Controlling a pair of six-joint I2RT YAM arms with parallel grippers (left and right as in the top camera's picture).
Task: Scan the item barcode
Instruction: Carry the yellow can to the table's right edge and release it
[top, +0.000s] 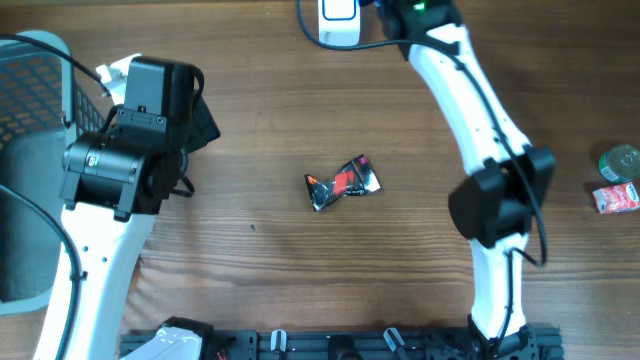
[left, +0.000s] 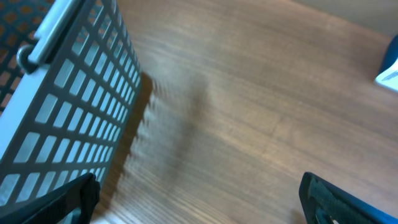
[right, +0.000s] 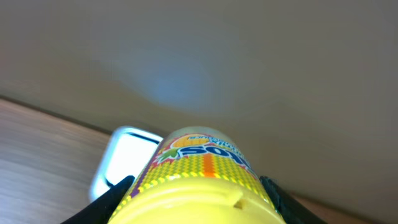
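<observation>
Carrying yellow can (right: 199, 168) away from scanner (right: 124, 162), by look of it. Jaws of right gripper (right: 194, 208) clamped on can sides, at far edge of table (top: 250, 260), scanner just behind. Barcode not visible. Next move likely calls for moving can clear of scanner, then letting go. Can: yellow checkered label, bright lettering, pale yellow end toward camera. Fingers of left gripper (left: 199, 202) spread wide, empty, beside mesh basket (left: 68, 106). Wrapped snack (top: 343, 183) mid-table.
</observation>
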